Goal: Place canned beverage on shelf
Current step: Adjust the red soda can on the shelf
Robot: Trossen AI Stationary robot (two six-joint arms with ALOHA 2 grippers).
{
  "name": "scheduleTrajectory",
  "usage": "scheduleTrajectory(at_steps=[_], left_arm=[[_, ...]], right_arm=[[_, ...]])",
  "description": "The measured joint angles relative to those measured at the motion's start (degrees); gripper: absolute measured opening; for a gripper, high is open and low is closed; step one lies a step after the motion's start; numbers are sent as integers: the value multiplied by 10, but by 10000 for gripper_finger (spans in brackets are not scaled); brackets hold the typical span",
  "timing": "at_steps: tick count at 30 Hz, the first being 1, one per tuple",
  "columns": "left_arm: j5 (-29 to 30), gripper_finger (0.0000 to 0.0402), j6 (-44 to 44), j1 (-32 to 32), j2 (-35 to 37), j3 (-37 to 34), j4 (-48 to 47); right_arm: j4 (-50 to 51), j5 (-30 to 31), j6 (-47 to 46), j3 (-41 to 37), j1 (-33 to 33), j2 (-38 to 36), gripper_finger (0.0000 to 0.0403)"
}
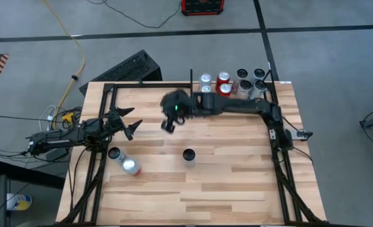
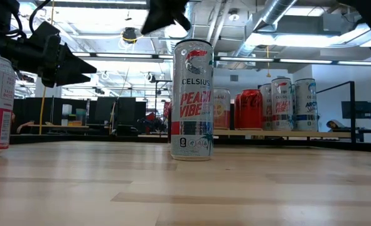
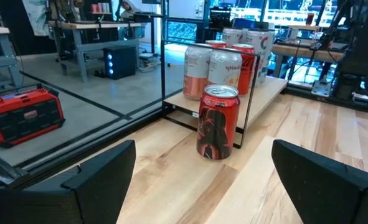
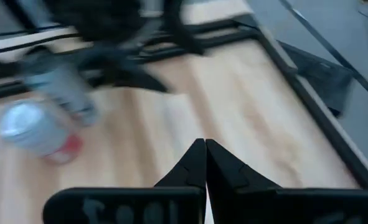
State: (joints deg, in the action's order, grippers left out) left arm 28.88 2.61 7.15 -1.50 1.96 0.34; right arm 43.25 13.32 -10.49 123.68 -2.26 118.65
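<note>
A tall Celsius can (image 2: 193, 100) stands upright on its base near the table's middle (image 1: 189, 155). Two more cans (image 1: 115, 153) (image 1: 130, 166) stand near the left edge. The shelf (image 3: 268, 93) at the far right carries several cans (image 1: 223, 79), and a red can (image 3: 218, 121) stands on the table in front of its rail. My right gripper (image 1: 168, 125) hangs shut and empty above the table, on the far side of the Celsius can. My left gripper (image 1: 134, 123) rests open at the left edge, pointing level toward the shelf.
Black metal rails (image 1: 110, 94) frame the table's far and side edges. A black upright post (image 3: 164, 59) marks the shelf's corner. Bare planks (image 1: 236, 183) lie toward the near edge. A large black box and cables lie on the floor beyond the table.
</note>
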Motion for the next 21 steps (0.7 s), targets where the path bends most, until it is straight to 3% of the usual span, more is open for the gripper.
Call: scheduleTrajectory(at_steps=[9,13,17,21], left_arm=[[0,361,0,0,0,0,0],[0,361,0,0,0,0,0],[0,361,0,0,0,0,0],[0,361,0,0,0,0,0]], right_arm=[[12,-26,18,-1,-68,11,25],[181,-23,-5,-3,-70,6,25],[334,66,-81,-3,-44,-25,25],[345,94,-140,-63,-14,-81,25]])
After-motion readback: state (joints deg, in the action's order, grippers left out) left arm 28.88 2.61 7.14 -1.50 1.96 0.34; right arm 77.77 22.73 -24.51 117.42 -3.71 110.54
